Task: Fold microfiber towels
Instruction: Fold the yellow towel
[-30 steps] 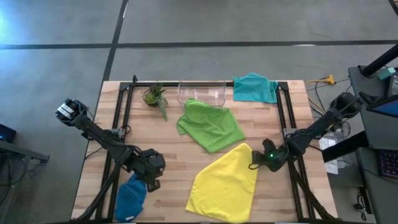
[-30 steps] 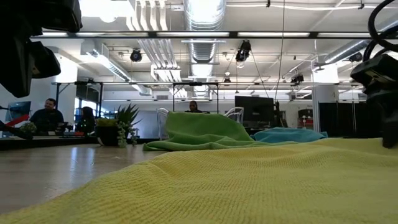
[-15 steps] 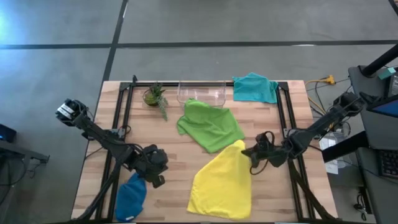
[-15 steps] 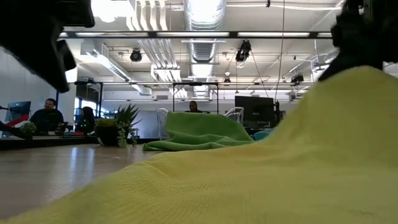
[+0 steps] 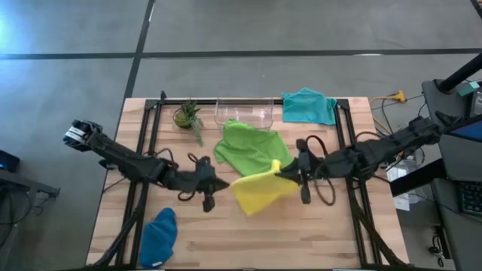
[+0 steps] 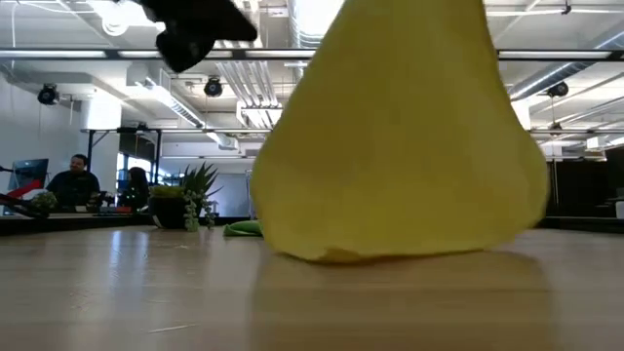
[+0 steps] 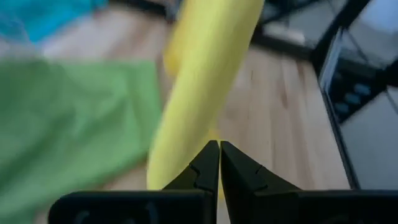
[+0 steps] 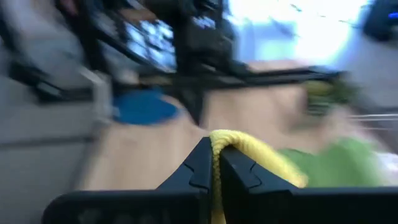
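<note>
The yellow towel (image 5: 258, 193) hangs in a bunch over the table's middle, with my right gripper (image 5: 290, 173) shut on it. In the low view its lower edge (image 6: 390, 255) is at or just over the wood; I cannot tell which. My left gripper (image 5: 218, 186) is shut and stands a little left of the yellow towel (image 7: 205, 81), pointing at it. The lime green towel (image 5: 252, 150) lies spread behind, its far corner up against the bin. The teal towel (image 5: 309, 106) lies at the far right and the dark blue towel (image 5: 158, 237) is crumpled at the near left. My right gripper pinches a corner of the yellow towel (image 8: 219, 138) between its two fingers. It comes from the table's right, almost level and slanting slightly down. The cloth folds over the fingertips and hangs slack below them; one layer or several, I cannot tell.
A clear plastic bin (image 5: 245, 111) and a small potted plant (image 5: 188, 117) stand at the far edge. Black rails (image 5: 147, 143) run along the table's left and right sides. Bare wood lies along the near edge, right of the dark blue towel.
My right gripper has risen, rolled and swung toward the table's middle with the yellow towel's corner. The towel has gone from spread flat to a hanging bunch. My left gripper has risen from beside the dark blue towel, gone right toward the yellow towel, and tipped up nearer level.
</note>
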Controlling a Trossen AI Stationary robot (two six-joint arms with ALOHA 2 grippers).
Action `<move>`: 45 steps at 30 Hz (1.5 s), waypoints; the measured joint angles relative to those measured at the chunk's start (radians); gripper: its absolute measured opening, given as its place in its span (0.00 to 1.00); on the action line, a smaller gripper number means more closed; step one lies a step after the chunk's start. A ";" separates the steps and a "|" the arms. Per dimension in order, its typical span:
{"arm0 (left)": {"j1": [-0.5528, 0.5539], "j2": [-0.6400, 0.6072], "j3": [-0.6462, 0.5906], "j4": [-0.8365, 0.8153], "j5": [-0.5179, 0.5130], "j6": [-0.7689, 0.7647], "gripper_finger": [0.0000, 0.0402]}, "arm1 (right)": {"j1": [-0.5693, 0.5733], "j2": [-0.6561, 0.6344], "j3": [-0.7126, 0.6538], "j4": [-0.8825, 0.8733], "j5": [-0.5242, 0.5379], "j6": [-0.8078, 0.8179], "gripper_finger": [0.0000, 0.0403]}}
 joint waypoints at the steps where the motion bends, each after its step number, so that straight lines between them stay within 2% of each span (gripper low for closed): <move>1: 0.013 -0.014 0.000 0.009 -0.017 0.024 0.00 | -0.019 0.027 0.059 -0.096 0.036 -0.017 0.02; 3: 0.037 -0.051 0.000 0.003 -0.073 0.057 0.00 | -0.088 0.083 0.161 -0.286 0.065 -0.027 0.02; 5: 0.056 -0.099 0.000 -0.025 -0.142 0.062 0.00 | -0.178 0.143 0.246 -0.411 0.040 -0.037 0.02; 9: 0.066 -0.213 -0.001 -0.101 -0.249 0.065 0.00 | -0.310 0.250 0.399 -0.421 0.026 -0.123 0.02; 11: 0.066 -0.272 -0.008 -0.137 -0.270 0.065 0.00 | -0.314 0.312 0.493 -0.373 0.026 -0.224 0.02; 14: 0.066 -0.356 -0.024 -0.203 -0.275 0.059 0.00 | -0.261 0.408 0.632 -0.353 0.012 -0.358 0.02; 15: 0.065 -0.380 -0.032 -0.218 -0.277 0.058 0.00 | -0.239 0.437 0.667 -0.365 -0.016 -0.365 0.02; 17: 0.062 -0.424 -0.055 -0.244 -0.277 0.034 0.00 | -0.194 0.492 0.702 -0.420 -0.150 -0.332 0.02; 20: 0.063 -0.471 -0.097 -0.273 -0.276 -0.045 0.00 | -0.121 0.584 0.688 -0.478 -0.362 -0.202 0.02; 24: 0.062 -0.495 -0.178 -0.272 -0.268 -0.151 0.00 | -0.019 0.693 0.609 -0.443 -0.521 -0.053 0.02; 28: 0.062 -0.484 -0.257 -0.264 -0.237 -0.249 0.00 | -0.052 0.671 0.533 -0.324 -0.718 0.115 0.02; 31: 0.062 -0.460 -0.299 -0.247 -0.213 -0.283 0.00 | -0.089 0.640 0.494 -0.304 -0.738 0.238 0.04; 35: 0.063 -0.413 -0.312 -0.195 -0.202 -0.282 0.00 | -0.103 0.597 0.457 -0.284 -0.788 0.361 0.12; 37: 0.063 -0.384 -0.312 -0.160 -0.201 -0.278 0.00 | -0.107 0.571 0.456 -0.274 -0.812 0.381 0.17; 45: 0.064 -0.258 -0.316 0.063 -0.186 -0.209 0.00 | -0.091 0.560 0.454 -0.272 -0.791 0.434 0.32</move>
